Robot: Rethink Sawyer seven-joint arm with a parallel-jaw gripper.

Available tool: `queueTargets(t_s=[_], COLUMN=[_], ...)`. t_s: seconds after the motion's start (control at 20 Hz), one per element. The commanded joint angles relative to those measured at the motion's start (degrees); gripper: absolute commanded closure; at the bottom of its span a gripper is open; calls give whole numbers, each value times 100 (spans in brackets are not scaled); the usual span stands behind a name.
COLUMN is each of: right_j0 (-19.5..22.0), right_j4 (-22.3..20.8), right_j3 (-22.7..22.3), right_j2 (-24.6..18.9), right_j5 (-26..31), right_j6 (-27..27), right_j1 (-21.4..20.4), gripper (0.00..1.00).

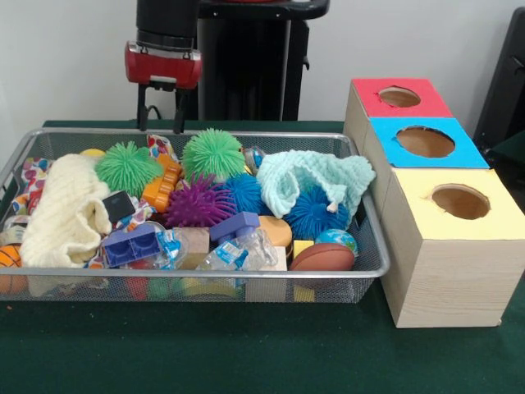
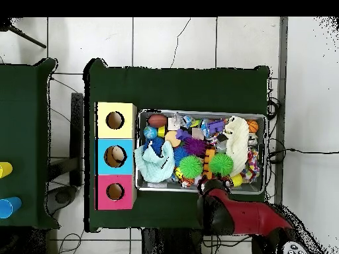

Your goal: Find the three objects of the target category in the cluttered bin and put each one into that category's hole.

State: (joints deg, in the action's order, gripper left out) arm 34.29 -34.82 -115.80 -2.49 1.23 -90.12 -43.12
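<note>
The wire-mesh metal bin [image 1: 361, 275] sits on the dark green tablecloth [image 1: 246, 353] and is heaped with toys and cloth. Spiky rubber balls make up much of the pile: two green spiky balls [image 1: 127, 167] side by side toward the far edge, a purple spiky ball [image 1: 197, 203] just nearer than them, and blue spiky balls [image 1: 312, 213] to its right, partly under a mint-green knitted cloth [image 1: 303, 176] draped over the far right corner. A cream knitted cloth [image 1: 66, 215] lies along the left side. An orange plastic toy [image 1: 161, 187] stands between the green balls, and blue-violet building blocks [image 1: 131, 245] lie at the near edge beside a crumpled clear plastic bottle [image 1: 238, 253]. A small brown football [image 1: 322, 257] and a little globe ball [image 1: 336, 239] rest in the near right corner.

To the right of the bin stands a row of three wooden boxes, touching one another, each with a round hole on top: a yellow-topped box [image 1: 459, 215] nearest, a blue-topped box [image 1: 426, 144] in the middle, and a red-topped box [image 1: 399, 98] farthest.

The red and black gripper [image 1: 161, 121] hangs above the far rim of the bin, left of centre, its two dark fingers [image 1: 142, 113] spread apart, released and carrying nothing, clear of the toys below.
</note>
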Motion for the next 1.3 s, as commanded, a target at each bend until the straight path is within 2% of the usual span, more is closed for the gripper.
queueTargets(t_s=[0.05,0.35,0.55,0.95,1.3], right_j0=[-229,-476,-534,-405,-235], right_j4=[-183,-345,-408,-458,-424], right_j3=[112,372,488,482,206], right_j2=[-2,382,541,548,253], right_j5=[6,-438,-577,-640,-347], right_j6=[-608,-630,-619,-500,-415], right_j1=[499,1053,1237,1247,921], gripper=[0,0,0,0,0])
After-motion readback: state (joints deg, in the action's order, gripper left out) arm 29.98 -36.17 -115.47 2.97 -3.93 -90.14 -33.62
